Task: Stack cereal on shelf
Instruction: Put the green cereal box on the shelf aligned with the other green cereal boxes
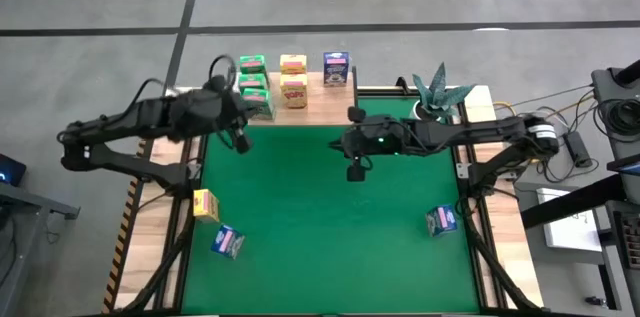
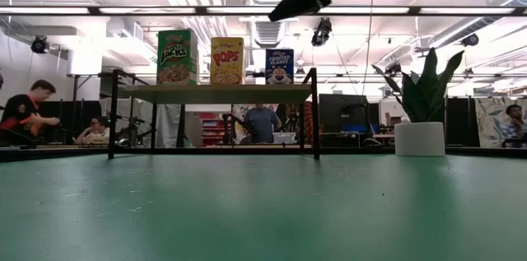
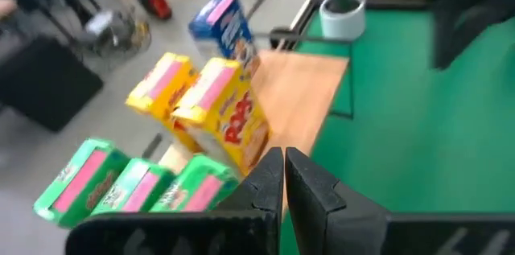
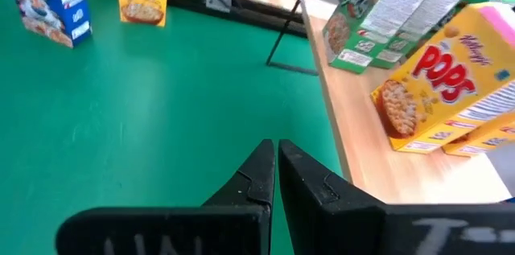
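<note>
The shelf (image 1: 320, 105) stands at the mat's far edge, its pale plank top on thin black legs. On it stand three green cereal boxes (image 3: 129, 187), two yellow ones (image 3: 213, 106) and a blue one (image 1: 337, 67). A yellow box (image 1: 205, 204) and two blue boxes (image 1: 228, 242) (image 1: 441, 220) stand on the green mat nearer the front. My left gripper (image 1: 241, 142) hangs shut and empty in the air just in front of the shelf's left end. My right gripper (image 1: 338, 143) hangs shut and empty over the mat's middle, pointing toward the table's left.
A potted plant (image 1: 438, 92) in a white pot stands at the far right, beside the shelf. The green mat (image 1: 320, 227) has free room in its middle. People sit and stand in the room behind the table.
</note>
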Tool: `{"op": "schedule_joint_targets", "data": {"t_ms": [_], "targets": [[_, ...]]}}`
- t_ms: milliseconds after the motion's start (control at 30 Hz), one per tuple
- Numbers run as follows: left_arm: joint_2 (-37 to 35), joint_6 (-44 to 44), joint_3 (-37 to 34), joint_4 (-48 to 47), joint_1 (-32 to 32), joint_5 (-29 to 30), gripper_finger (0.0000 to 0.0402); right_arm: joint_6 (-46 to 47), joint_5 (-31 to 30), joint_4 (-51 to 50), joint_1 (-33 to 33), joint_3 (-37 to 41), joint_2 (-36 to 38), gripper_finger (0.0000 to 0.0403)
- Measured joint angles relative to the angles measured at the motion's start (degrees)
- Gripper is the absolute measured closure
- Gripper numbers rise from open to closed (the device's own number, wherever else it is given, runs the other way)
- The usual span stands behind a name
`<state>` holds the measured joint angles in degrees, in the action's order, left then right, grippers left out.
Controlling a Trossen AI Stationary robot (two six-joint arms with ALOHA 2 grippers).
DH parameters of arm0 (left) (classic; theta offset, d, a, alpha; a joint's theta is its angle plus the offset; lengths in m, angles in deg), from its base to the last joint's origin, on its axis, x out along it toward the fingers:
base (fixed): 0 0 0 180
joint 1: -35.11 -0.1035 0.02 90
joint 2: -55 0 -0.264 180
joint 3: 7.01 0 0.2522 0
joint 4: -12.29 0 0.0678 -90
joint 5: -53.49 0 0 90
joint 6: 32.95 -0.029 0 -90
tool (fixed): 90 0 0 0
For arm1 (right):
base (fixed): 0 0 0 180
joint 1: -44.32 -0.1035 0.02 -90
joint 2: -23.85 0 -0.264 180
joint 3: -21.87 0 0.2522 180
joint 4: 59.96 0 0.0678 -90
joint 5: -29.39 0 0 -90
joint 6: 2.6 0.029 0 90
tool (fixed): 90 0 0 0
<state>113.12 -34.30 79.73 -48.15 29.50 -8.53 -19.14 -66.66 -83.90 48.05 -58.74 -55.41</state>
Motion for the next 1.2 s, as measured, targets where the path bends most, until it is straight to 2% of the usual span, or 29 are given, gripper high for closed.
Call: {"op": "schedule_joint_targets", "data": {"t_ms": [233,400,533,867,1200], "targets": [[6.3,-2.3,4.8,-4.5,-12.5,-6.6,0.0402,0.1,0.1,10.2,-0.1,10.2,5.1,0.0394],[9.2,-3.6,5.4,-4.9,-17.2,-8.5,0.0402,0.0,0.0,16.9,-0.1,15.8,7.4,0.0394],[10.9,-3.8,5.4,-4.9,-18.5,-8.6,0.0402,0.0,0.1,19.9,-0.1,18.0,8.3,0.0394],[13.3,-1.8,5.3,-6.0,-18.5,-8.6,0.0402,-0.6,0.1,19.9,-0.1,18.3,8.3,0.0394],[13.3,4.6,5.3,-6.5,-18.5,-8.5,0.0402,-0.6,0.1,19.8,-0.1,18.3,8.3,0.0394]]}}
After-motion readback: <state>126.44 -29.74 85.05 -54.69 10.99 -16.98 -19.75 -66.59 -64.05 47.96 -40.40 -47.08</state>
